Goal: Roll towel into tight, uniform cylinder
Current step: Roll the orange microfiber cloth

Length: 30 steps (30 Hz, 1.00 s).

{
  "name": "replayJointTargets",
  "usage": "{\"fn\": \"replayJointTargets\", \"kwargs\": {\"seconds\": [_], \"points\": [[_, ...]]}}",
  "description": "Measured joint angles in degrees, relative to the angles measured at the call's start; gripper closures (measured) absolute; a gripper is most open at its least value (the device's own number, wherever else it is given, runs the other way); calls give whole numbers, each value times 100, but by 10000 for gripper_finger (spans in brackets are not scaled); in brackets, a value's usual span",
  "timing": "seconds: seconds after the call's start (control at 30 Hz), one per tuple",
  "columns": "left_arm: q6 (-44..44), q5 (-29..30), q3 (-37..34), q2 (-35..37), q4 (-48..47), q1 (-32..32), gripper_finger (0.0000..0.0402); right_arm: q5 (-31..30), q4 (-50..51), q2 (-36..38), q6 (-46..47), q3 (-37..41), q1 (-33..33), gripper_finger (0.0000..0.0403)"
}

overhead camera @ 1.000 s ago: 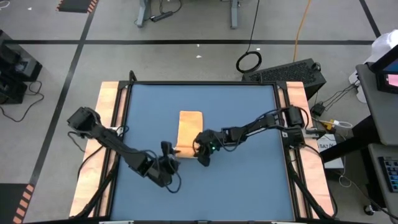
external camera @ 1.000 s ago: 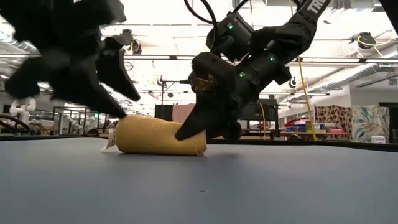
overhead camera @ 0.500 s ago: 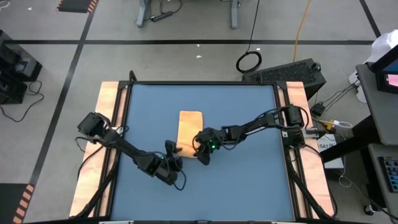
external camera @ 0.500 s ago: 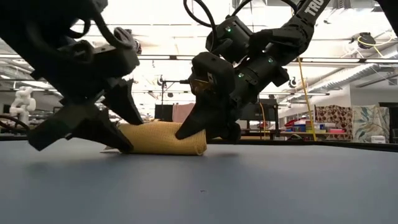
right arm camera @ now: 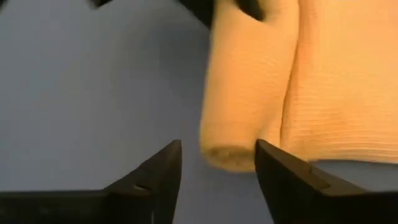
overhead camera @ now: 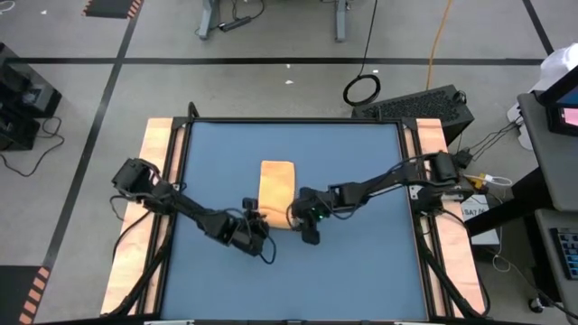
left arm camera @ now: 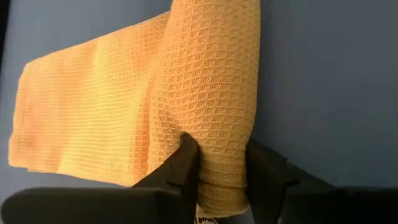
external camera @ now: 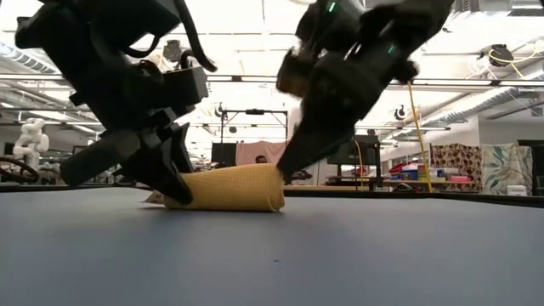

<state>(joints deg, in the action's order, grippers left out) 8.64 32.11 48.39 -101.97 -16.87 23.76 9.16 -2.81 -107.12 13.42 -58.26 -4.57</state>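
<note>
The towel (overhead camera: 276, 194) lies at the centre of the high view on the blue table (overhead camera: 361, 262), its near part rolled, the rest flat. At the roll's left end, the left end effector (left arm camera: 222, 163) pinches the roll between its fingers. The right end effector (right arm camera: 217, 165) sits just off the roll's right end, fingers spread and apart from it. Upper right of the high view, a black case (overhead camera: 424, 106) stands on the floor.

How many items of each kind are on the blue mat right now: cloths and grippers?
Cloths: 1, the towel, partly rolled
Grippers: 2, the left gripper clamped on one end of the roll, the right gripper open just off the other end
Total: 3
</note>
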Motion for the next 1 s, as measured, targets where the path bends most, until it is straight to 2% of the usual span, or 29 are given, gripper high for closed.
{"fn": "replayJointTargets", "kwargs": {"seconds": [0.13,0.27,0.43,0.63,0.73,1.0], "points": [[-13,-338,1,9,-4,-137,299,-942,639,454,-709,-7,-357,193],[-34,-708,5,53,-29,-297,299,-1612,330,522,-1193,-7,-831,186],[-54,-1352,-16,350,-63,-570,299,-2701,-437,63,-1728,-28,-1325,188],[-32,-2257,-21,713,-198,-968,299,-3933,-791,-474,-1732,-28,-1471,189],[-34,-2620,-16,725,-260,-1176,299,-4080,-1004,-637,-1814,-28,-1458,188],[-89,-3033,-14,728,-299,-1448,299,-3940,-1091,-720,-1597,-31,-1185,192]]}}
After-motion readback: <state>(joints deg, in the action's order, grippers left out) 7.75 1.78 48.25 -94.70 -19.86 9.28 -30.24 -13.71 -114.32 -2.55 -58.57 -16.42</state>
